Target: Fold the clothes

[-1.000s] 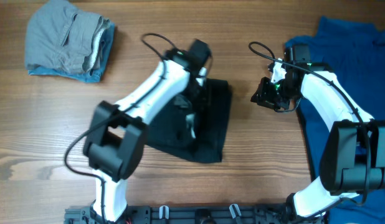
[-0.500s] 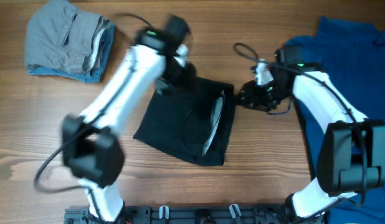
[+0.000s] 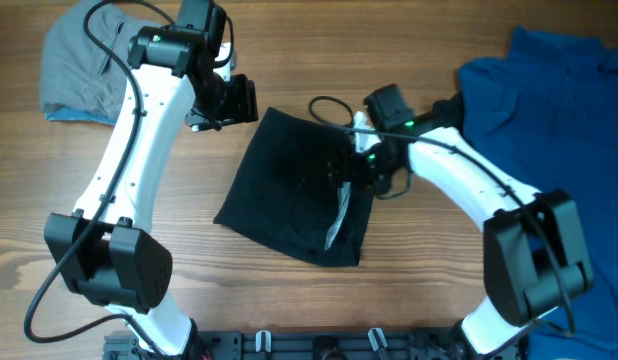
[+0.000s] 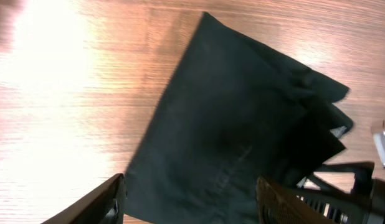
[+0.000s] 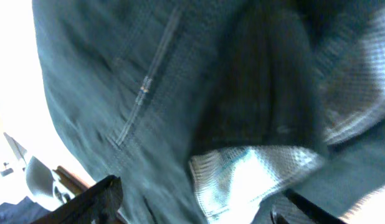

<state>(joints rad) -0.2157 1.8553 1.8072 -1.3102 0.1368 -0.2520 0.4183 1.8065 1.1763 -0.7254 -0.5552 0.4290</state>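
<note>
A folded black garment [image 3: 287, 195] lies in the middle of the table, with a pale mesh lining [image 3: 341, 205] showing along its right edge. My left gripper [image 3: 237, 100] hovers just off its upper left corner, open and empty. In the left wrist view the black garment [image 4: 242, 124] lies mid-frame ahead of the wide-apart fingers [image 4: 104, 202]. My right gripper [image 3: 349, 168] sits low over the garment's right edge, open. In the right wrist view the mesh lining [image 5: 261, 168] is very close between the spread fingers [image 5: 93, 200].
A folded grey garment [image 3: 74, 70] on a blue one lies at the back left corner. A large blue garment [image 3: 554, 110] is spread over the right side of the table, partly under the right arm. The right arm's cable [image 3: 329, 105] loops above the black garment.
The left arm lifted off the black garment and swung back and to the left, its jaws opening. The right gripper moved left onto the garment's right edge and opened wider.
</note>
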